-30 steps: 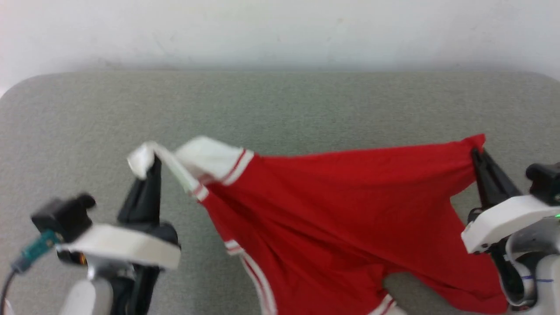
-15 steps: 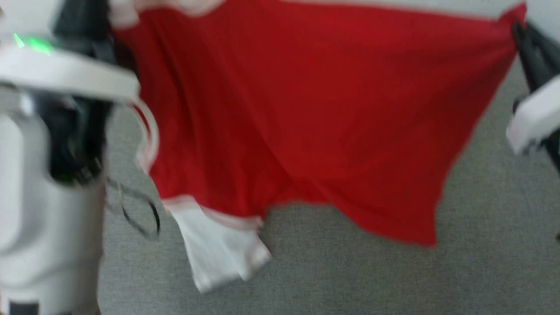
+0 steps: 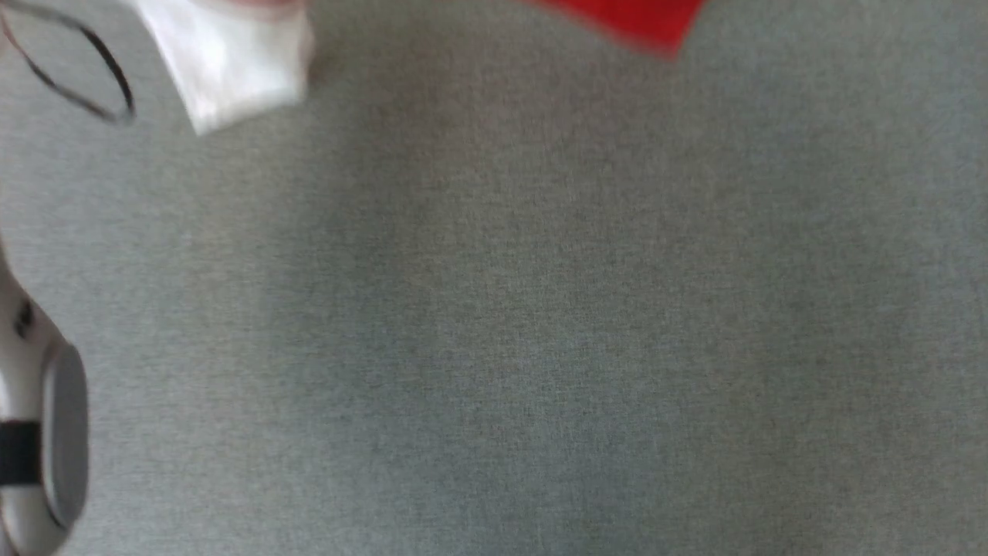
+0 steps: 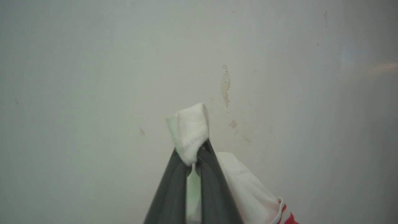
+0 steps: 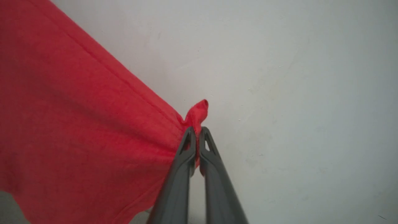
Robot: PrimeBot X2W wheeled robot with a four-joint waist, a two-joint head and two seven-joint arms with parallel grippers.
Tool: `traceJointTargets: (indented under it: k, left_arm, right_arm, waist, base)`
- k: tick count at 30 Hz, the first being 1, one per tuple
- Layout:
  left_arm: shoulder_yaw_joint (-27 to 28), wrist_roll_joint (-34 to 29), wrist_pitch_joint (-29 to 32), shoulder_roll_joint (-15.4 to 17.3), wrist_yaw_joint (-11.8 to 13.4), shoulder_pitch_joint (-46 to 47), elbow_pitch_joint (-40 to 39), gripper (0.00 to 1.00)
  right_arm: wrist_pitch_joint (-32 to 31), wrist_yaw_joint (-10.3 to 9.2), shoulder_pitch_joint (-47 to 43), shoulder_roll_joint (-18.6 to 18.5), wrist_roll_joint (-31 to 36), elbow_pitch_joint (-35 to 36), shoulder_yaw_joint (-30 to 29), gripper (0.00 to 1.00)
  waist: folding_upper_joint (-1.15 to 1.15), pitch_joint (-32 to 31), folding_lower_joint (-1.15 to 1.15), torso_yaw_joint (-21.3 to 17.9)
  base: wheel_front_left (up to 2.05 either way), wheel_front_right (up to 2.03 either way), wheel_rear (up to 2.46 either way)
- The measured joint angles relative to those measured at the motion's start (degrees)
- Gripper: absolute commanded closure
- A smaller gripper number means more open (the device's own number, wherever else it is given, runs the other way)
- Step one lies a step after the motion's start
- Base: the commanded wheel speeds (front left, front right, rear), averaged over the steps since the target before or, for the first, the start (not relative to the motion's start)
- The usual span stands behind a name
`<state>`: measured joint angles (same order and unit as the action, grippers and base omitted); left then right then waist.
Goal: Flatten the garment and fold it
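Observation:
The red garment (image 5: 77, 109) hangs lifted in front of a pale wall, stretched between both grippers. My right gripper (image 5: 196, 132) is shut on a bunched red corner of it. My left gripper (image 4: 196, 155) is shut on a wad of its white sleeve fabric (image 4: 189, 130), with a red-striped sleeve edge (image 4: 281, 211) trailing below right. In the head view only its lowest parts hang in at the top: a white sleeve end (image 3: 231, 62) and a red tip (image 3: 633, 19), blurred, above the grey table (image 3: 494, 309). Letters and number are hidden.
A pale forearm (image 3: 38, 432) stands at the head view's left edge, with a thin dark cable loop (image 3: 85, 69) above it. The wall (image 4: 93, 77) behind the left gripper has patches of peeling paint (image 4: 225, 84).
Both grippers have raised the garment off the table, still shut on it. The head view has shifted, so the garment now hangs only at its top edge.

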<state>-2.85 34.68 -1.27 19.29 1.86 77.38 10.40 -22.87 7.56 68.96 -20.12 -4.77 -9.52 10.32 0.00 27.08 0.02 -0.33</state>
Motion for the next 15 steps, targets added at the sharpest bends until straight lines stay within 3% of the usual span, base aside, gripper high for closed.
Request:
traceJointTargets:
  k: [8, 15]
  left_arm:
    - [0.33, -0.58, -6.43, 0.67, -2.89, 6.52, 7.35, 1.00]
    - [-4.32, -3.49, -6.81, 2.71, -5.93, -4.67, 15.22, 1.00]
  right_arm:
    - [8.10, 0.00, 7.85, 3.28, 4.66, -8.58, -1.20, 1.00]
    - [12.63, 0.00, 0.80, 4.55, 2.05, -15.55, 1.23, 1.00]
  waist:
    - [0.00, 4.73, 0.00, -1.02]
    - [0.00, 3.66, -0.02, -0.41]
  base:
    - [0.00, 0.00, 0.00]
    - [0.00, 0.00, 0.00]
